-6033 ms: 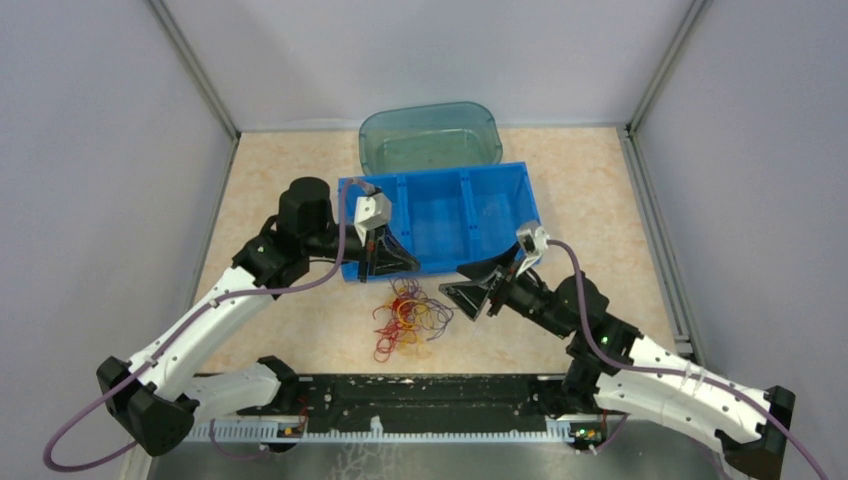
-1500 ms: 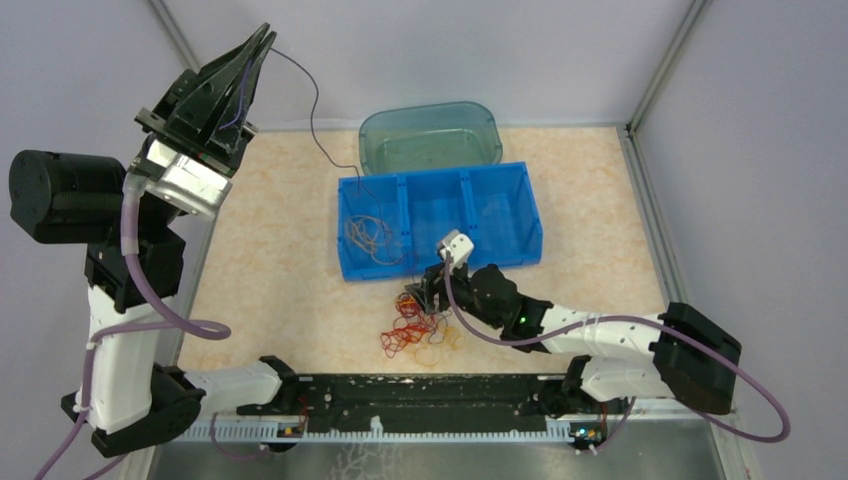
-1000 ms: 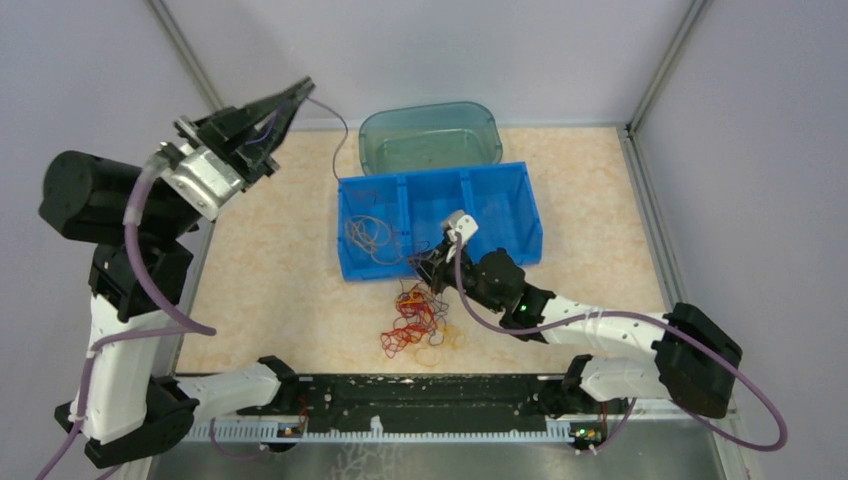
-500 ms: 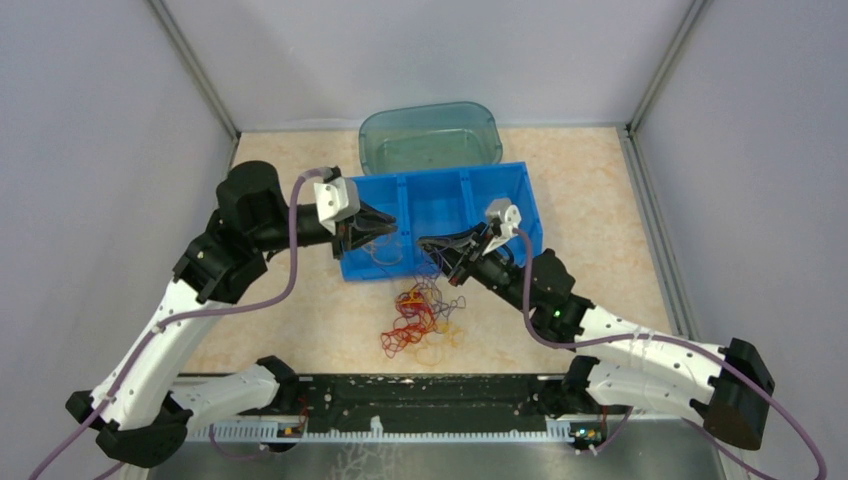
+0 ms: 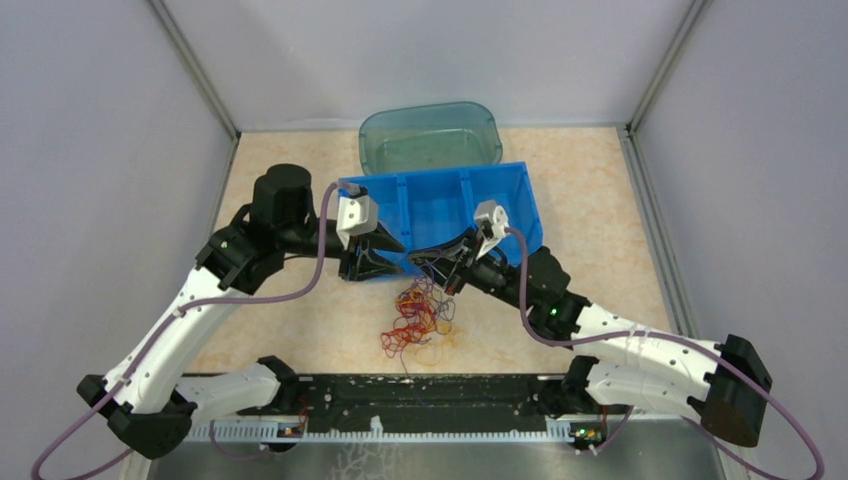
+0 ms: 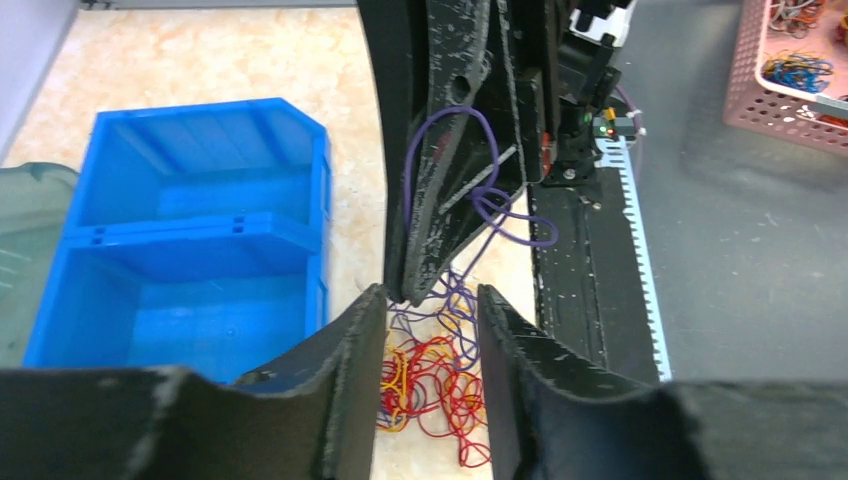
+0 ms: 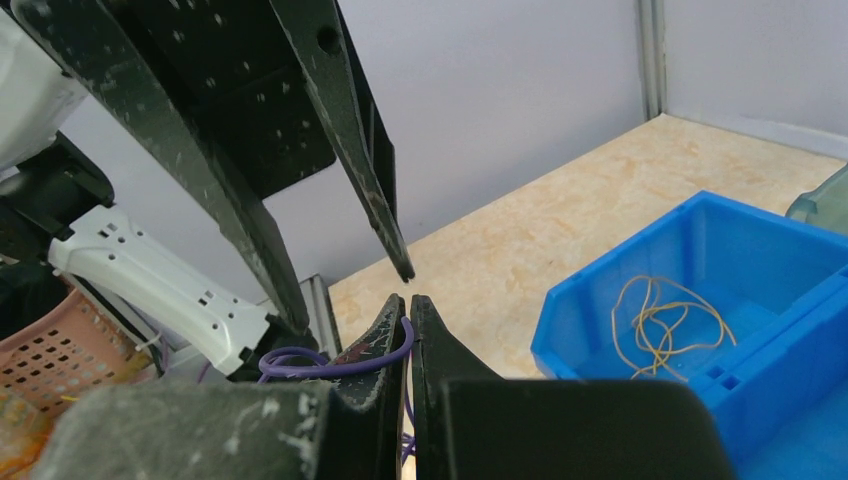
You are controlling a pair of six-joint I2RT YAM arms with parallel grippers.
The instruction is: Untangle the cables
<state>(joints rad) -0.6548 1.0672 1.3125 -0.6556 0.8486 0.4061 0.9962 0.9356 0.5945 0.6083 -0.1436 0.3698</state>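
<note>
The tangled clump of thin red, yellow-orange and purple cables (image 5: 415, 318) lay at lower centre of the top view, just below the blue plastic three-compartment bin (image 5: 515, 200). The right gripper (image 7: 408, 300), its fingers pressed together, pinched one purple strand (image 7: 350, 368). The left gripper (image 6: 430, 292) had its fingers spread, close by.

Soft, even overhead light keeps all three views bright, with only faint, diffuse shadows on the surface (image 5: 290, 190). Close to each wrist lens, the bases of the left claw (image 6: 430, 292) and right claw (image 7: 407, 300) blur out of focus.
</note>
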